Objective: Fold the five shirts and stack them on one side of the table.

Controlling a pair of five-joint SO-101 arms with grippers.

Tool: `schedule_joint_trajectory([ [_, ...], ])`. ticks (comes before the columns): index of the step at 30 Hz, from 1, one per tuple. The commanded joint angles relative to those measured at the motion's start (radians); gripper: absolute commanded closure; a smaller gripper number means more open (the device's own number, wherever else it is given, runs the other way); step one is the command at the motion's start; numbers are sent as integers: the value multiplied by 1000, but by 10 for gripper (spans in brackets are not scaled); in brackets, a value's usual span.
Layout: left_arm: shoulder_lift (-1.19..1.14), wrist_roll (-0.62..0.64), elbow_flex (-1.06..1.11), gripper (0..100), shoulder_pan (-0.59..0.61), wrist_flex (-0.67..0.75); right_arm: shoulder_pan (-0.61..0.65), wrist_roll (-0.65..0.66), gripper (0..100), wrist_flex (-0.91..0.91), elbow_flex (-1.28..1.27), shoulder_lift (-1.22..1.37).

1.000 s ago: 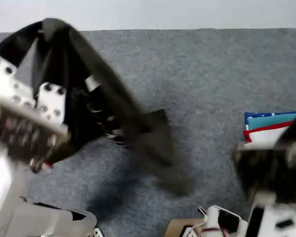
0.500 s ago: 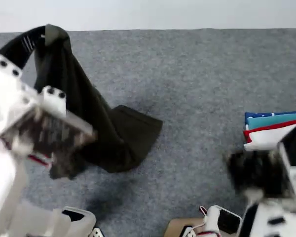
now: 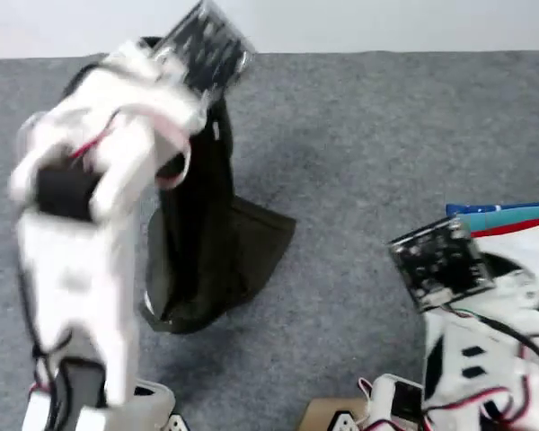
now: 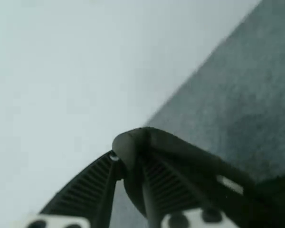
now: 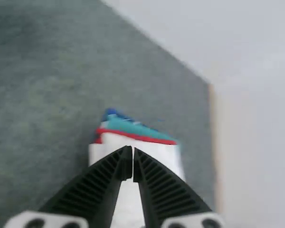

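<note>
Dark shirt (image 3: 207, 260) hanging lengthwise, far end up, lower end pooled on grey table (image 3: 368, 135) left side, left gripper (image 4: 127, 160) high, clamped on its top fold, right gripper (image 5: 132, 164) pinched together, empty, above folded shirt stack (image 5: 133, 132).

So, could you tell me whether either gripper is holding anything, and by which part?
The left gripper pinches the dark shirt by a bunched fold at its raised end; the right gripper holds nothing.

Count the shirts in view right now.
5: a dark shirt hanging from the left gripper, and four folded layers (blue, teal, red, white) in the stack on the robot's right. Others may be hidden.
</note>
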State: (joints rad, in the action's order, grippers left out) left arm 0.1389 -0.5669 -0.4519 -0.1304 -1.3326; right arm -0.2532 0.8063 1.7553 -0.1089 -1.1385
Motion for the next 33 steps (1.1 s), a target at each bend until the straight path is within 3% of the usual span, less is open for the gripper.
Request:
schedule_joint_trajectory([
  [1,-52,11,116,997,127,135,73,-58,987,30,-187,-50],
  [5,-135,9,213,997,249,141,177,-195,987,-64,-425,-54],
  [10,-221,8,318,997,379,140,387,-341,987,-343,-669,-33],
  [15,-304,-74,372,997,493,141,473,-354,987,-509,-707,176],
  [20,-397,-235,374,997,595,135,549,-361,987,-542,-539,478],
  [22,-425,-247,374,997,624,123,581,-370,985,-539,-440,598],
  [29,-489,-244,374,997,655,77,727,-592,979,-441,-72,977],
  [33,-517,-244,374,997,657,71,796,-680,864,-343,144,1171],
])
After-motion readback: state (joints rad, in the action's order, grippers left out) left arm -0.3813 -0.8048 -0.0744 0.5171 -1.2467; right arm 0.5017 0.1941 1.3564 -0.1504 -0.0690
